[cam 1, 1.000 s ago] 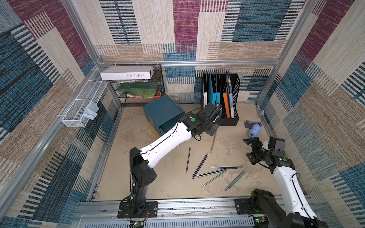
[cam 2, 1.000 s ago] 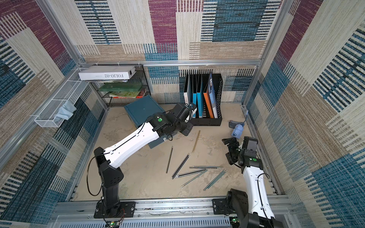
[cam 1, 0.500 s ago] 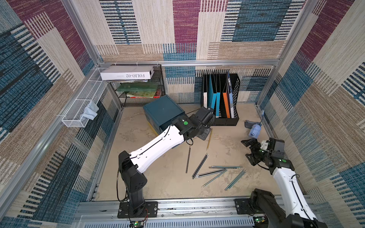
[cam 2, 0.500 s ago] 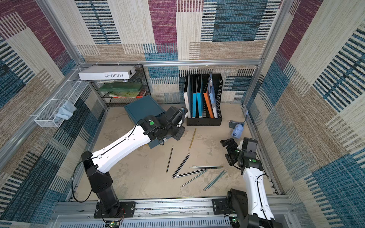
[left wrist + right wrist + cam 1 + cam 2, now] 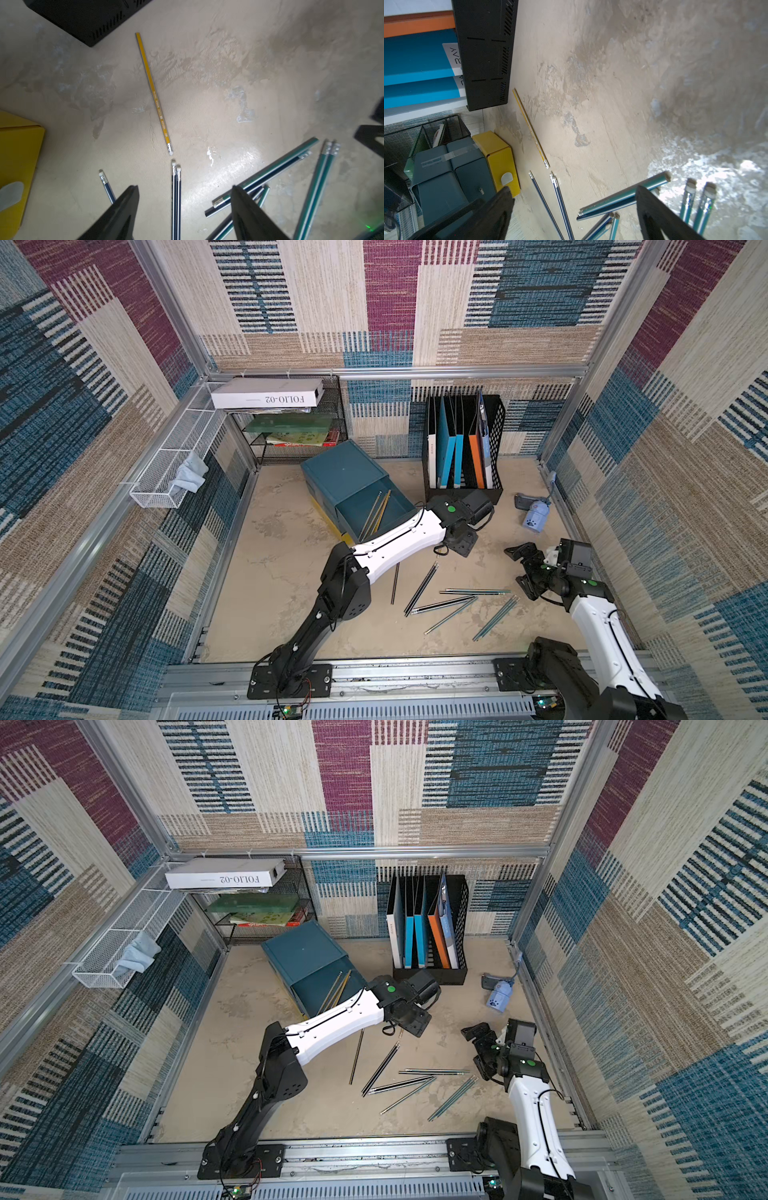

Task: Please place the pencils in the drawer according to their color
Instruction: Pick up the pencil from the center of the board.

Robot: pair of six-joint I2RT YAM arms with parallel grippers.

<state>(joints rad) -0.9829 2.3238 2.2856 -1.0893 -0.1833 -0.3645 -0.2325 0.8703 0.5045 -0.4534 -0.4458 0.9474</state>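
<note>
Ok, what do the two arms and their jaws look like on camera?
They match. The left arm and right arm each have a white forearm shell, black joints and base, a thin black cable along the white, and a green dot near the wrist. The jaws are black tapered wedges.

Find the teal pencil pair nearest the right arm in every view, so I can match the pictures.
Top view: teal pair, low and right of centre.
Top view: teal pair, same place, a little nearer the middle.
Left wrist: teal pair, lower right of the picture, outside the jaws.
Right wrist: teal pair, lower right, outside the jaws, erasers showing.
Shared landmark: file rack.
</note>
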